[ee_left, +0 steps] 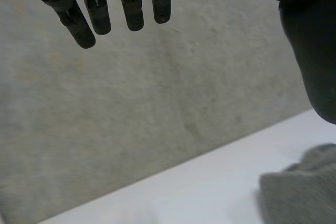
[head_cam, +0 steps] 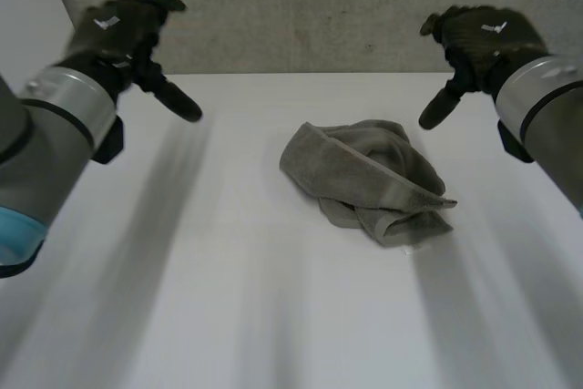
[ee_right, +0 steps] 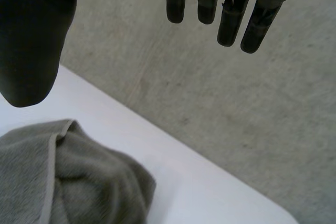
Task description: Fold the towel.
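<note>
Grey towel (head_cam: 369,179) lies crumpled in a heap on the white desk (head_cam: 209,298), a little right of centre; left hand (head_cam: 123,32) hovers well apart from it at far left; right hand (head_cam: 481,35) hovers nearer, at far right; both wide, fingers straight, holding nothing

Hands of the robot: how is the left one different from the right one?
The left hand sits farther from the crumpled towel, across bare table; the right hand is nearer it. The left hand's thumb points inward to the right, the right hand's to the left. Both are open, black, raised and holding nothing.
</note>
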Available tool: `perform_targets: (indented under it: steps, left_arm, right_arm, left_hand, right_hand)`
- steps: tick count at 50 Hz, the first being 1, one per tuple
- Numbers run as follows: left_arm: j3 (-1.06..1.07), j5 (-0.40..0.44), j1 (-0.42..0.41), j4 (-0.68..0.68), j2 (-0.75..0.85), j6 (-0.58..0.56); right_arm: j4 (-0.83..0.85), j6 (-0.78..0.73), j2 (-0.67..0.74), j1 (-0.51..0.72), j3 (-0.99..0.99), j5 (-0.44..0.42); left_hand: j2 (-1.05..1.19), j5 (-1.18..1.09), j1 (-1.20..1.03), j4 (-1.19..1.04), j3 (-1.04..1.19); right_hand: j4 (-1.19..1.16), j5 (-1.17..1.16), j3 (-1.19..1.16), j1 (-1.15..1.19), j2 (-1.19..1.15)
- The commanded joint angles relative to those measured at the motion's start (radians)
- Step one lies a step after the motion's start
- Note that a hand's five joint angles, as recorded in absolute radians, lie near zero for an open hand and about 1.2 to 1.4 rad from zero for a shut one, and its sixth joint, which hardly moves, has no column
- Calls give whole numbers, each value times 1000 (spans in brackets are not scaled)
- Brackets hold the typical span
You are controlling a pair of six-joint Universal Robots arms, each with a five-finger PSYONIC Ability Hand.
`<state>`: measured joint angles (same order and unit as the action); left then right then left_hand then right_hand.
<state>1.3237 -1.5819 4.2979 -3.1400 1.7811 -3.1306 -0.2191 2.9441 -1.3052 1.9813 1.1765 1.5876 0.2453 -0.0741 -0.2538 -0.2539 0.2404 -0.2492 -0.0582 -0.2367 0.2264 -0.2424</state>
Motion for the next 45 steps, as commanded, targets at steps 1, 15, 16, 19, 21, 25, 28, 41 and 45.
perform_targets:
  steps: [1,15,16,19,21,25,28,41,45]
  left_arm:
    - [-3,155,3,-41,153,-3]
    - [-1,244,9,-101,331,-20]
    - [2,249,9,-106,330,-31]
    - [12,250,9,-106,325,-58]
    - [23,250,9,-107,317,-68]
    - [42,252,0,-112,305,-91]
    - [45,252,-1,-115,304,-92]
    - [46,316,-128,-193,345,-95]
    - [45,316,-170,-204,370,-97]
  right_arm:
    - [4,-2,124,4,-3,-15]
    - [29,59,515,44,-119,-12]
    - [27,73,529,44,-126,-12]
    - [40,96,502,47,-101,-15]
    - [47,102,463,47,-74,-17]
    - [108,84,281,44,84,-76]
    - [115,70,224,44,141,-113]
    - [-35,-481,-31,33,604,-324]
    - [-46,-569,-77,30,686,-324]
  left_hand:
    - [-46,50,55,55,-42]
    - [-35,38,43,43,-30]
    - [-35,38,43,43,-30]
    - [-35,38,43,43,-30]
    - [-35,38,43,43,-30]
    - [-35,38,43,43,-30]
    - [-35,38,43,43,-30]
    - [-14,18,23,23,-9]
    - [-14,17,23,23,-9]
  right_hand:
    - [75,58,62,-52,68]
    - [-119,-136,-132,142,-126]
    - [-266,-282,-278,289,-273]
    - [-848,-865,-861,871,-855]
    - [-1125,-1141,-1137,1148,-1132]
    - [-1147,-1163,-1160,1170,-1154]
    - [-1147,-1163,-1160,1170,-1154]
    - [-1147,-1163,-1160,1170,-1154]
    - [-1147,-1163,-1160,1170,-1154]
